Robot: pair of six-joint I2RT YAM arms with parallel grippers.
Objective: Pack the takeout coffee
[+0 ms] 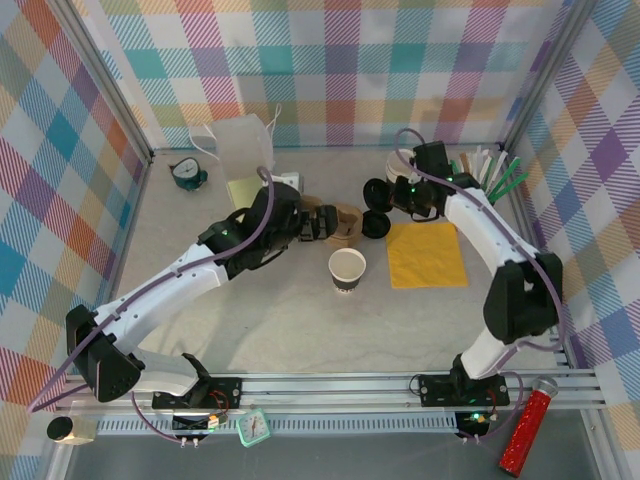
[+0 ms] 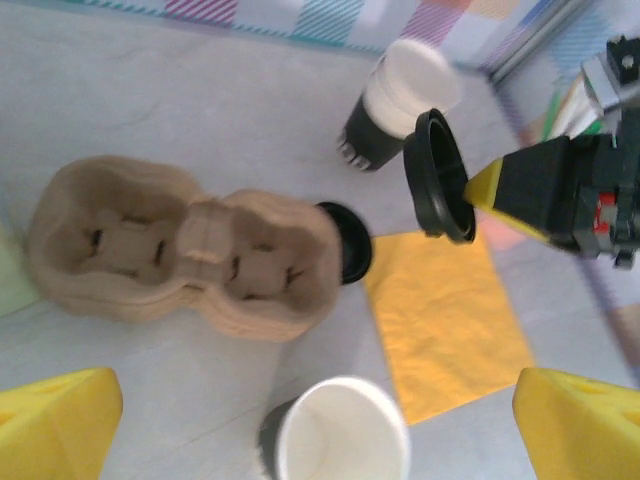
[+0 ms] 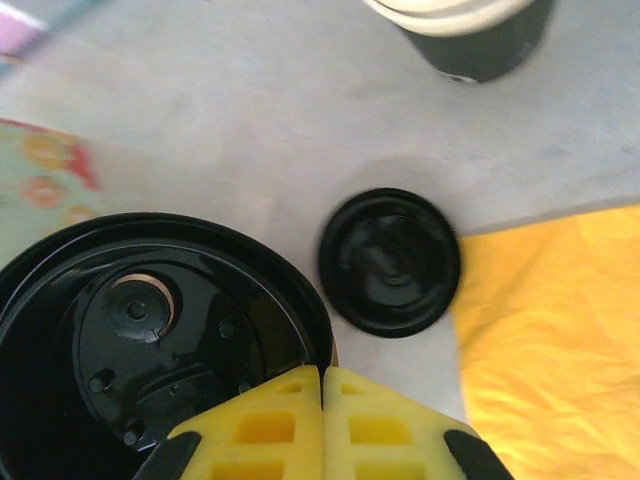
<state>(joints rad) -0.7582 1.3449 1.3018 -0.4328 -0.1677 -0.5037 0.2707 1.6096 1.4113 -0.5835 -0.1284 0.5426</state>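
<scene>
Fingers [image 3: 270,420] of my right gripper [image 3: 322,385] press together on the rim of a black lid [image 3: 150,330]. Another black lid lies just beyond their tips, slightly right, at the yellow napkin's [image 3: 560,330] edge. My left gripper [image 1: 315,222] gapes wide beside the pulp carrier [image 2: 170,250].

Two arms, so two claws: the left claw [image 1: 322,222] and the right claw [image 3: 322,385]. Lidded cups number zero. One held black lid and one on the worktop make two lids in all. Lidless cups show at two spots on the worktop [image 1: 290,320]: a single cup [image 1: 347,268] and a back cup [image 1: 400,160] that may be a stack — its number cannot be read. One brown carrier [image 2: 190,250] has two wells. There is one yellow napkin [image 1: 427,253] and one red tube [image 1: 527,432]. Teal clocks come to two — a back clock [image 1: 187,173] and a rail clock [image 1: 253,428]. The green and white sticks [image 1: 495,170] are too bunched to count.
</scene>
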